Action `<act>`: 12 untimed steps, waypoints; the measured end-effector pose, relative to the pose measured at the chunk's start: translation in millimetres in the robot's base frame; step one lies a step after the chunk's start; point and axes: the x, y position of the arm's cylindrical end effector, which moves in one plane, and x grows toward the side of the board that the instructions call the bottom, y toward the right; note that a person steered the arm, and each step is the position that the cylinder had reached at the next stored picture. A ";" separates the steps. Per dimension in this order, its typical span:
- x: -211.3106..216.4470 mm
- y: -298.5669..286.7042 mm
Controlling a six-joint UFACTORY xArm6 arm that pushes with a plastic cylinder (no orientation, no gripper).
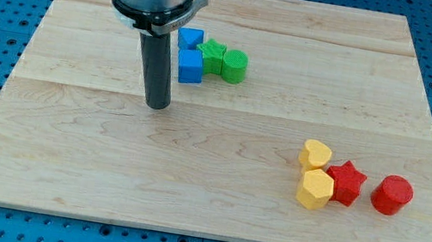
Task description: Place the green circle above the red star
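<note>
The green circle (235, 66) lies near the worktop's top, touching a green star. The red star (346, 182) lies well apart, low at the view's right.

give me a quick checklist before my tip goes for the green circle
1. Green circle in view near the view's top: ok.
2. Red star in view at lower right: ok.
3. My tip touching the green circle: not ok, it sits lower left of the cluster.
4. Green circle free of neighbours: not ok, the green star touches it.
5. Spot above the red star open: ok.

Grey metal collar, dark rod (160, 77)
</note>
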 end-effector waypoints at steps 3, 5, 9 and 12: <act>-13.4 -0.1; -88.9 -83.1; -79.7 141.8; -27.7 229.1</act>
